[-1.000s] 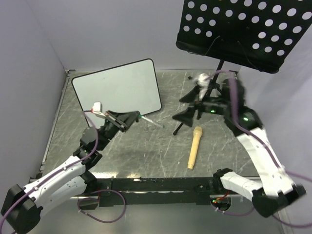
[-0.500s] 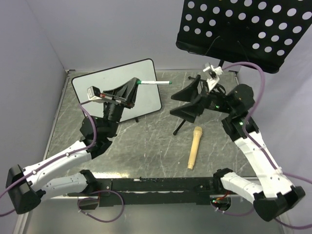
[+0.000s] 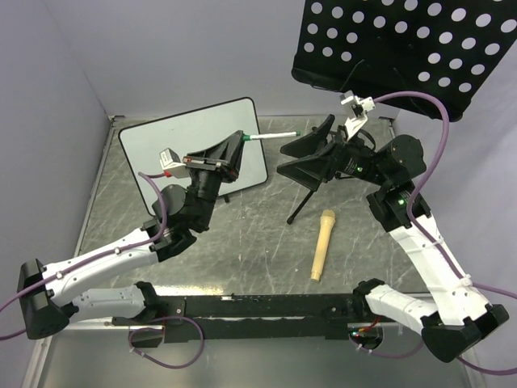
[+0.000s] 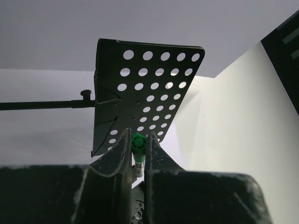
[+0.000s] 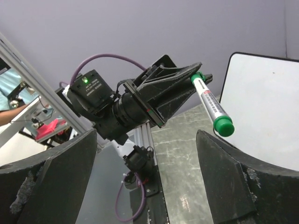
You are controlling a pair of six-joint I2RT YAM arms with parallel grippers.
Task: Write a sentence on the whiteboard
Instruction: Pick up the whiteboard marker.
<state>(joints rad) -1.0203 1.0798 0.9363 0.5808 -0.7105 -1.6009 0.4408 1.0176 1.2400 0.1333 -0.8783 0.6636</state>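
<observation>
Nearest you, below and to the left of your right end effector (image 3: pixel 303 158), a tan microphone (image 3: pixel 322 242) lies on the grey tabletop (image 3: pixel 242 242), well apart from both arms.

Your left end effector (image 3: pixel 237 149) is clamped tight on a marker (image 3: pixel 271 135). The white barrel sticks out to the right past the fingertips. In the left wrist view the green cap (image 4: pixel 137 141) sits pinched between the two fingers.

Your right end effector has its fingers spread as wide as they go and nothing between them. It faces the left one across a small gap. From the right wrist camera the marker (image 5: pixel 211 105) points green end first toward the right-hand one of those open fingers, not touching either.

The whiteboard (image 3: pixel 194 145) sits on the tabletop under and behind your left end effector, toward the far left corner; its right edge lies beneath the marker.

Farthest off, above and behind your right end effector, stands the black perforated music stand (image 3: pixel 404 48).
</observation>
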